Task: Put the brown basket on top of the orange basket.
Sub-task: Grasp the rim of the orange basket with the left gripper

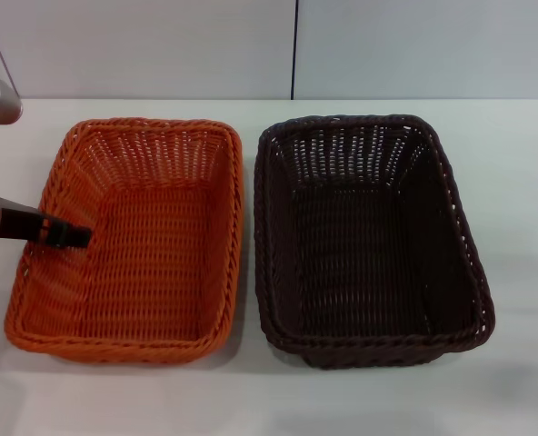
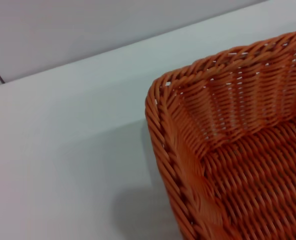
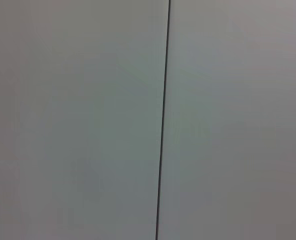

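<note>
The left pincer [image 1: 76,237], maybe clenched, hangs over the orange basket [image 1: 142,313]; the brown basket [image 1: 369,341] sits far right.

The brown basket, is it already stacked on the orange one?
No, the brown basket sits on the table beside the orange basket.

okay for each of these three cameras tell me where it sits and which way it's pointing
Head view: high on the robot, looking forward and down at the orange basket and brown basket, side by side on the table; the left pincer reaches over the orange basket's left rim.
Left wrist view: on the left arm, looking at a corner of the orange basket and the table; no pincer shows.
Right wrist view: on the right arm, facing a blank wall; no pincer shows.
Shared: head and left wrist views both show the orange basket.
</note>
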